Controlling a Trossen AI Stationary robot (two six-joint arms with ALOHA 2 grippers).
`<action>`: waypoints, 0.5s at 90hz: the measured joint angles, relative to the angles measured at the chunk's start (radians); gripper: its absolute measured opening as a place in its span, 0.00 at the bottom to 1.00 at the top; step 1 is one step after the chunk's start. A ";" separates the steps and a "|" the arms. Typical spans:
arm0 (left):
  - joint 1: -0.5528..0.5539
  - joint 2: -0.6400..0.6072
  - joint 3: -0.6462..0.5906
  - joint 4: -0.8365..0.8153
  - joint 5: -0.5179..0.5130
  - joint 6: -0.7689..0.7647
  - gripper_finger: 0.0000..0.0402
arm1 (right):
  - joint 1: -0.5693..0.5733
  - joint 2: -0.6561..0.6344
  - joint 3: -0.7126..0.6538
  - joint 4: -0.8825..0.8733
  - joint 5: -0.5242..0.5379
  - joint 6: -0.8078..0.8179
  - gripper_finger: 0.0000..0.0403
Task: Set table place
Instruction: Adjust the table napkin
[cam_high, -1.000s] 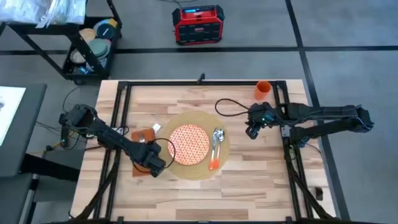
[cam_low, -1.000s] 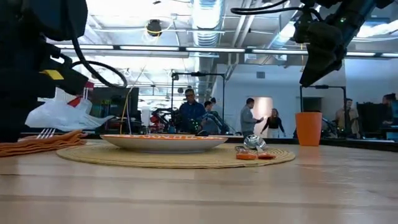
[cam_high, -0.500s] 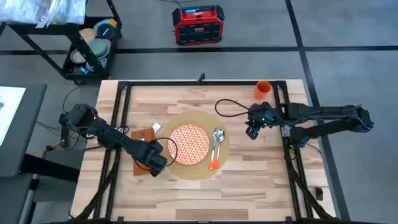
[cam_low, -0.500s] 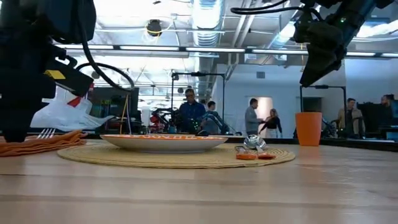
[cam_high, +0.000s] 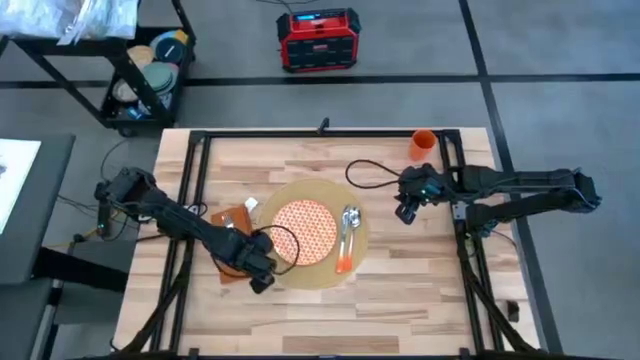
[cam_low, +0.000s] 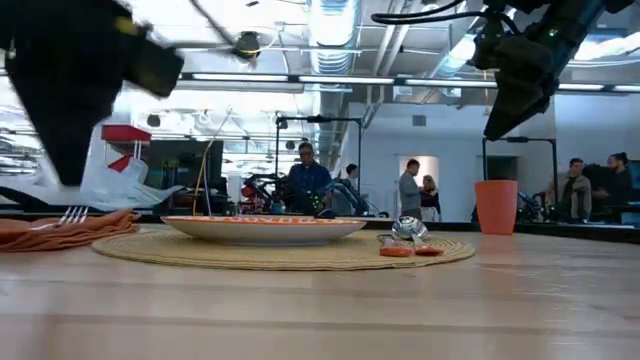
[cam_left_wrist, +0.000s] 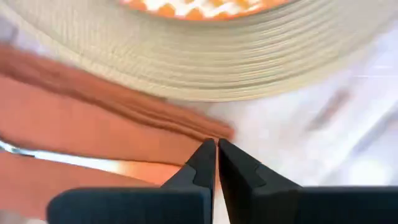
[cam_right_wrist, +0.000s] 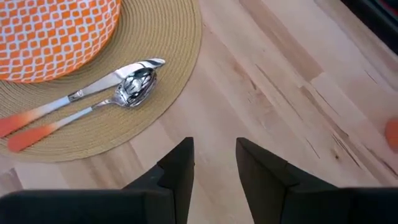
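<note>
where the napkin (cam_left_wrist: 93, 134) lies, left hand (cam_left_wrist: 216, 163) above it, fingers together

The overhead camera is looking straight down on the whole surface (cam_high: 400, 270); the low one is looking level across it. Both wrist cameras are looking closely at the placemat (cam_right_wrist: 165, 56), shared by all.

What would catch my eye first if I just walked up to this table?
Probably the orange-patterned plate on its round woven placemat mid-table, with a knife and spoon beside it on the mat. The left gripper hangs shut by the rust napkin, and a small orange cup stands alone at the far edge.
</note>
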 joint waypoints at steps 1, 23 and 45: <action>-0.002 0.000 0.005 -0.025 -0.009 -0.023 0.00 | 0.000 0.000 0.000 0.000 0.000 0.000 0.27; -0.040 -0.056 -0.090 -0.436 -0.094 -0.605 0.00 | 0.000 0.000 0.000 0.004 0.000 0.003 0.27; -0.039 -0.204 -0.289 -0.239 -0.106 -0.721 0.00 | 0.000 0.000 0.000 0.010 0.000 0.014 0.27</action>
